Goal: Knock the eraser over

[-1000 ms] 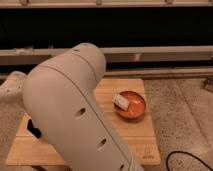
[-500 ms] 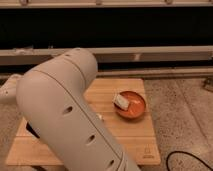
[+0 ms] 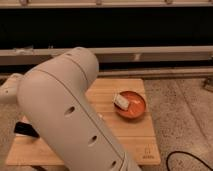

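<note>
My large light-grey arm (image 3: pixel 70 115) fills the left and middle of the camera view and hides much of the wooden board (image 3: pixel 135 142). My gripper is mostly hidden behind the arm. A small black shape pokes out at the arm's left edge, on the board's left side. I cannot tell whether it is the eraser. No other black block shows. The dark red oblong object does not show.
An orange bowl (image 3: pixel 136 109) stands on the board's right part with a white boxy item (image 3: pixel 120 101) in it. A dark shelf unit with a metal rail (image 3: pixel 150 51) runs along the back. A black cable (image 3: pixel 185 159) lies on the speckled floor at the lower right.
My arm has swung to the left, uncovering more of the board beside the bowl. The bowl has stayed put, and the black shape now reaches further left.
</note>
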You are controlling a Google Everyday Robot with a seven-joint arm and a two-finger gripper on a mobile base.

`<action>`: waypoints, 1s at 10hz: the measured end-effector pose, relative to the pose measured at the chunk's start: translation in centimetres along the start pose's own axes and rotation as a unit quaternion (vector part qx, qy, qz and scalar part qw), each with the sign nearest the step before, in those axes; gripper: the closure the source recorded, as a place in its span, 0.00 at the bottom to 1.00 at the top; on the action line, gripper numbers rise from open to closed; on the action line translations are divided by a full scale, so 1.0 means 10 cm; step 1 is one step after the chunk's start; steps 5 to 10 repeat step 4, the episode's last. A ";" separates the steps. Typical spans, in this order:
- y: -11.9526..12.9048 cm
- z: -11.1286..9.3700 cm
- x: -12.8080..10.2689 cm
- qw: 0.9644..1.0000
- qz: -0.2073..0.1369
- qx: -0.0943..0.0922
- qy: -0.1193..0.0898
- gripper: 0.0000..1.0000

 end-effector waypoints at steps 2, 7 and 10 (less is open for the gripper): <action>-0.04 0.03 0.04 1.000 0.003 -0.002 0.002 0.20; 0.00 -0.03 0.04 1.000 -0.002 -0.002 -0.001 0.20; 0.00 -0.03 0.04 1.000 -0.002 -0.002 -0.001 0.20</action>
